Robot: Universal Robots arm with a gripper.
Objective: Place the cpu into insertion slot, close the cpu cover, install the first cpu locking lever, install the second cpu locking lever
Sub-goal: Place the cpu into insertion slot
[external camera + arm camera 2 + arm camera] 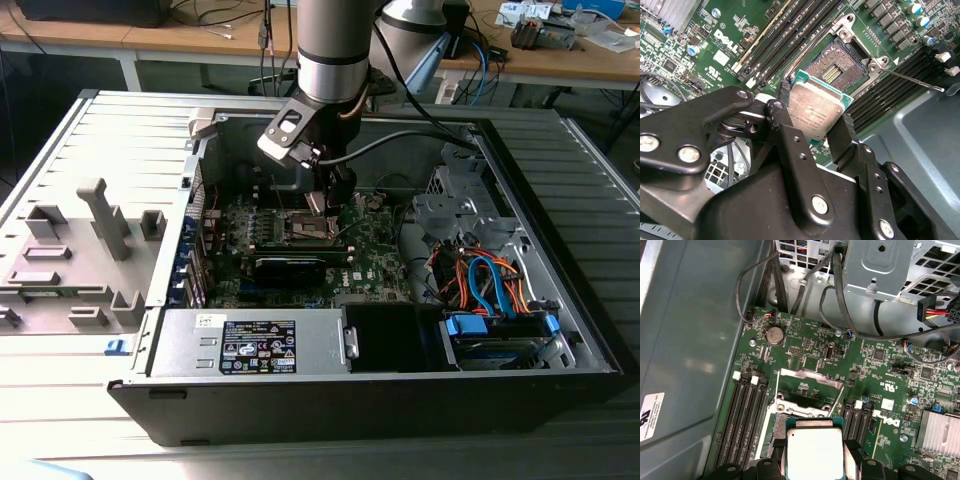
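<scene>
Just beyond the gripper [812,122], the insertion slot [836,71] is lying open and bare, sitting slightly ahead of and below the cpu [815,105] (the chip's edges are looking roughly parallel to the socket's). The jaws are clamping the cpu by two opposite edges, holding it flat above the board, while the cpu cover [810,376] is standing raised past the slot.

One cpu [817,111], one insertion slot [836,69]
</scene>
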